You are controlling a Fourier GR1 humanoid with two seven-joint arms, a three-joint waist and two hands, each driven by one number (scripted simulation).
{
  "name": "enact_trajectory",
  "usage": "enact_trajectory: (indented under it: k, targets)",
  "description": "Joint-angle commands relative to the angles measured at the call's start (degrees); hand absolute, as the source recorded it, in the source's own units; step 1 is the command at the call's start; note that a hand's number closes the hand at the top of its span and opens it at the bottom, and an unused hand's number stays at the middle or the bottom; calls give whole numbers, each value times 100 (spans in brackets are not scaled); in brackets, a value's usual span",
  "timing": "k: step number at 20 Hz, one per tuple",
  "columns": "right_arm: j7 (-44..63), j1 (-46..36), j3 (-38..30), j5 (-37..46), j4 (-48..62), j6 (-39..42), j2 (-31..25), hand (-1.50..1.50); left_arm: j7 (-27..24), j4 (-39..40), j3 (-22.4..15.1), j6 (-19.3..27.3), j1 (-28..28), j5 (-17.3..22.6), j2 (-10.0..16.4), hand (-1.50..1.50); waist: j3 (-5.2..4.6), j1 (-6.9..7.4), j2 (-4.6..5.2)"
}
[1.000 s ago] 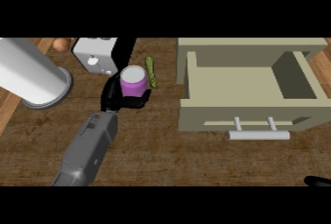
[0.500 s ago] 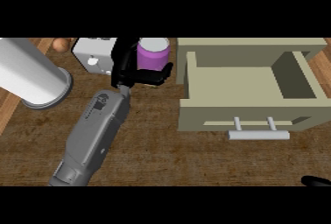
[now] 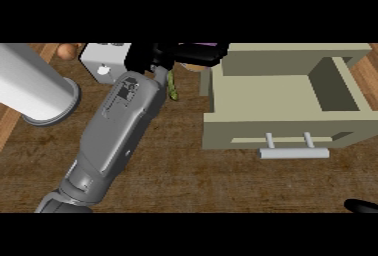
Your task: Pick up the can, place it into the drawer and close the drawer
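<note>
Head view. The drawer point(image 3: 221, 135) stands pulled open on the wooden counter point(image 3: 184, 185). Its pale front panel faces the viewer, and a light bar handle point(image 3: 294, 153) is fixed to that panel.

The left hand point(image 3: 159, 54) shows just left of the drawer's far left corner, at the end of a grey forearm point(image 3: 118, 130) that rises from the lower edge. Its black fingers are curled around the purple can point(image 3: 207, 50) and hide much of it. The can shows at that far left corner, against the drawer's left wall and not down in the compartment (how high it is carried cannot be told).

A thin green item point(image 3: 173, 89) lies on the counter just left of the drawer's left wall, partly under the wrist. Further left of the drawer is a small white box point(image 3: 102, 64), and well left again a large white cylinder point(image 3: 33, 85).

The right hand point(image 3: 362, 205) is a black sliver below the drawer's right end. Whether it is open or closed cannot be told.
</note>
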Motion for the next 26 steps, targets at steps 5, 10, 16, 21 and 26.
enact_trajectory:
  k: [5,10,16,21,26]
  targets:
    - [-296,-198,-13,26,453,49,-29,-150,458,1087,66,288,-1622,153,-13,150,5,-98,47]
    - [-177,-44,105,109,104,35,35,-150,504,1551,-369,691,-2077,488,-13,150,4,-141,36]
    - [34,-395,217,75,160,-11,-54,-150,465,2209,-989,1077,-2668,1138,-13,150,9,-287,69]
    - [-120,-475,7,45,304,-15,-153,-150,311,2873,-1044,1071,-3095,1241,-13,150,17,-367,110]
    - [309,-423,350,180,-59,-94,-43,-150,-45,3184,-1205,1546,-3099,1469,-13,150,17,-493,131]
